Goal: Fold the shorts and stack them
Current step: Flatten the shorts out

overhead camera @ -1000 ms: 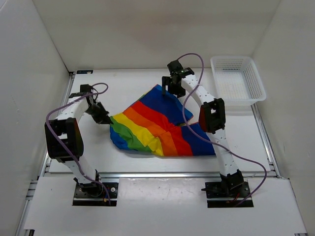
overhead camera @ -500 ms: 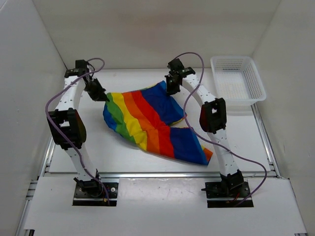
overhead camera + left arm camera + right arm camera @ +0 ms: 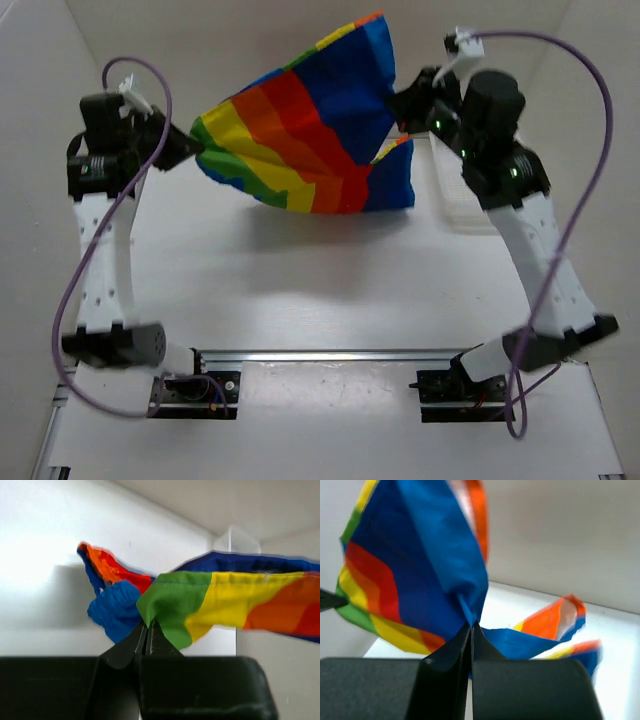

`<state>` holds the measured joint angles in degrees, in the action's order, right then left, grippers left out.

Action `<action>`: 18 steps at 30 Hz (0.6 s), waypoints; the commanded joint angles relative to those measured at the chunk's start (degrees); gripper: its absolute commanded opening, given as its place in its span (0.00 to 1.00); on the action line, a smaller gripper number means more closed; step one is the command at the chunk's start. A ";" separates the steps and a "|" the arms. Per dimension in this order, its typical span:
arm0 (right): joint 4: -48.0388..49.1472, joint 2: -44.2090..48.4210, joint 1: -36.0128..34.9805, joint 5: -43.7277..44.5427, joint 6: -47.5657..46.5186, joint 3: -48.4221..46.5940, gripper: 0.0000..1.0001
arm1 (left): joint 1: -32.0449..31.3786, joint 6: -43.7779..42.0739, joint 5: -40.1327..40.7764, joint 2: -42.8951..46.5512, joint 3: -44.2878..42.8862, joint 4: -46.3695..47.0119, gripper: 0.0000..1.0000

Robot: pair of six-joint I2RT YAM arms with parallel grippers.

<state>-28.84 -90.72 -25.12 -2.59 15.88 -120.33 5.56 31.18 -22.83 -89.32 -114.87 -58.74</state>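
The rainbow-striped shorts (image 3: 310, 140) hang in the air, stretched between both raised arms high above the table. My left gripper (image 3: 192, 148) is shut on the green edge of the shorts (image 3: 170, 600); in the left wrist view the two fingers (image 3: 148, 630) pinch the cloth at their tips. My right gripper (image 3: 398, 108) is shut on the dark blue edge of the shorts (image 3: 445, 565), with its fingertips (image 3: 471, 627) pressed together around a bunched fold. The lower part of the cloth sags between the two grips.
A white mesh basket (image 3: 462, 200) stands at the back right, mostly hidden behind my right arm (image 3: 520, 210). White walls close in the table (image 3: 300, 290) on the left, back and right. The arm bases sit at the near edge.
Both arms have swung up from the table and lifted the shorts clear of it. The right gripper closed on the blue edge before the lift; the left kept its hold.
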 commanded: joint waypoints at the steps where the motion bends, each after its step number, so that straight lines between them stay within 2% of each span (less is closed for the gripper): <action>1: 4.04 10.14 -3.08 7.74 -1.74 17.88 0.01 | -0.81 0.03 0.76 13.70 15.11 4.76 0.12; 2: 7.36 13.86 -4.57 13.43 -0.95 30.56 0.01 | -0.82 0.02 1.38 16.86 20.16 5.73 0.16; 3: 8.79 20.77 -5.28 16.10 0.72 36.95 0.20 | -1.51 0.89 1.38 22.73 30.22 7.05 0.49; 4: 9.58 23.89 -5.89 18.65 1.86 42.84 0.34 | -1.52 1.60 0.69 25.48 35.28 7.06 0.74; 5: 9.59 26.53 -6.42 20.85 3.09 52.12 0.51 | -1.52 1.60 0.68 27.68 39.77 7.67 0.94; 6: 7.07 28.82 -6.43 23.66 5.89 55.44 0.68 | -1.52 1.60 -0.01 29.36 43.73 7.68 1.00; 7: 4.78 31.97 -6.43 25.60 7.66 57.82 0.79 | -1.52 0.13 -0.02 31.38 49.60 7.68 1.00; 10: -4.62 35.78 -6.96 31.13 13.73 62.76 0.82 | -1.52 -0.77 -0.02 31.93 53.69 5.40 1.00; 11: -6.39 36.57 -6.96 34.98 14.96 63.46 0.82 | -1.52 -1.64 0.67 31.93 53.70 5.39 0.96; 12: -7.97 38.14 -6.96 36.41 16.19 63.47 0.80 | -1.52 -1.65 1.64 31.93 53.70 4.87 0.88; 13: -10.42 38.94 -6.96 37.65 18.38 64.08 0.78 | -1.52 -2.34 2.34 31.93 52.48 4.86 0.76; 14: -11.32 39.65 -6.96 38.35 19.27 64.08 0.71 | -1.52 -2.35 4.35 31.32 50.64 4.34 0.62; 15: -12.11 40.70 -6.96 38.36 19.97 64.08 0.66 | -1.52 -2.87 5.68 30.70 49.75 4.34 0.32; 16: -12.64 40.71 -6.96 37.67 21.11 63.56 0.61 | -1.52 -2.88 6.91 30.09 48.87 2.60 0.21; 17: -13.43 41.23 -6.96 36.79 21.64 63.56 0.48 | -1.52 -3.40 8.75 28.34 47.56 1.80 0.13; 18: -14.13 41.23 -6.96 35.47 22.43 63.56 0.43 | -1.52 -3.41 9.29 27.45 47.55 1.18 0.10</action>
<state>-40.45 -50.83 -31.68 30.28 33.12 -54.61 4.16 29.54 -17.76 -60.90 -63.42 -56.71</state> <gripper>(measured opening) 0.478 0.134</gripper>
